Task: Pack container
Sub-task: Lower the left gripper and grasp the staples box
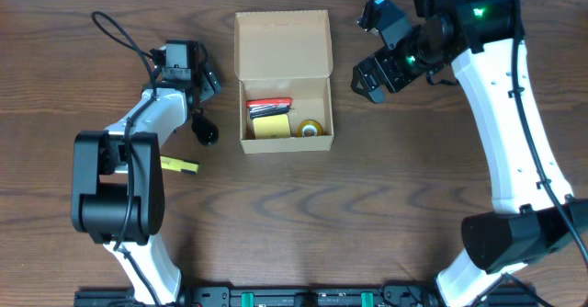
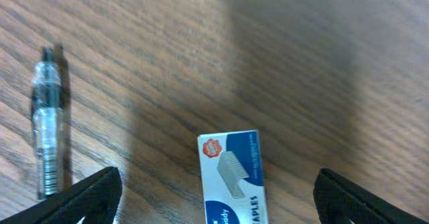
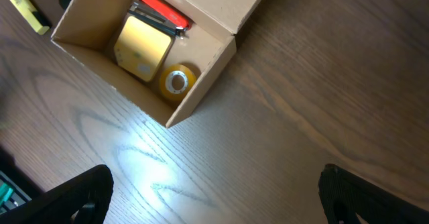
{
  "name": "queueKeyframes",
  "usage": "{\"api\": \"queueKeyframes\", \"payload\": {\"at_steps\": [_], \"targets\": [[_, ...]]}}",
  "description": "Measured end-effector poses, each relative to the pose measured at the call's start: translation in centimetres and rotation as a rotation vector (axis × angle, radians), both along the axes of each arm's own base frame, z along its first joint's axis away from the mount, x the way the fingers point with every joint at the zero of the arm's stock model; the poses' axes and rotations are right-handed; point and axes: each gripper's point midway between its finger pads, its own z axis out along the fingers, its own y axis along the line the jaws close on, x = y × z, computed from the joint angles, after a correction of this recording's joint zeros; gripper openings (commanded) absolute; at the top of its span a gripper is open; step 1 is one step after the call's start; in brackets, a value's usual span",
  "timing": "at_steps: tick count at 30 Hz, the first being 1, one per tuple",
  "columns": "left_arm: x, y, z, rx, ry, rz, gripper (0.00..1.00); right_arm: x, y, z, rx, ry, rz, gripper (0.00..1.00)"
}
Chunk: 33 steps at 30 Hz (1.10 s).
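Left gripper [image 2: 218, 200] held wide, empty, left of container [image 1: 281, 45] | right gripper [image 3: 214, 200] held wide, empty | risk: staple box [image 2: 234, 174] is knocked askew if straddled off-centre.

Soft, even light from above, and the overhead view is crisp. The right wrist camera catches white glare blooming on the table [image 3: 144, 150] beside the cardboard box [image 3: 201, 83]. The left wrist's picture is blurry, the staples box [image 2: 231, 177] soft, the wood shadowed upper right.
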Motion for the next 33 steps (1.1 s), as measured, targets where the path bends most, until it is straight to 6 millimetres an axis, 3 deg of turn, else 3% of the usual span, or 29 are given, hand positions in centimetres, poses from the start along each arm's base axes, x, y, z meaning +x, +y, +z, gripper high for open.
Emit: {"api": "queueKeyframes", "payload": {"at_steps": [14, 21, 33], "targets": [[-0.1, -0.3, -1.7, 0.010, 0.027, -0.008, 0.87, 0.0, 0.0, 0.0, 0.000, 0.001, 0.000, 0.99], [-0.1, -0.2, -1.7, 0.015, 0.027, -0.003, 0.65, 0.0, 0.0, 0.0, 0.000, 0.001, 0.000, 0.99], [-0.5, -0.1, -1.9, 0.020, 0.048, -0.001, 0.36, 0.0, 0.0, 0.0, 0.000, 0.000, 0.000, 0.99]]}}
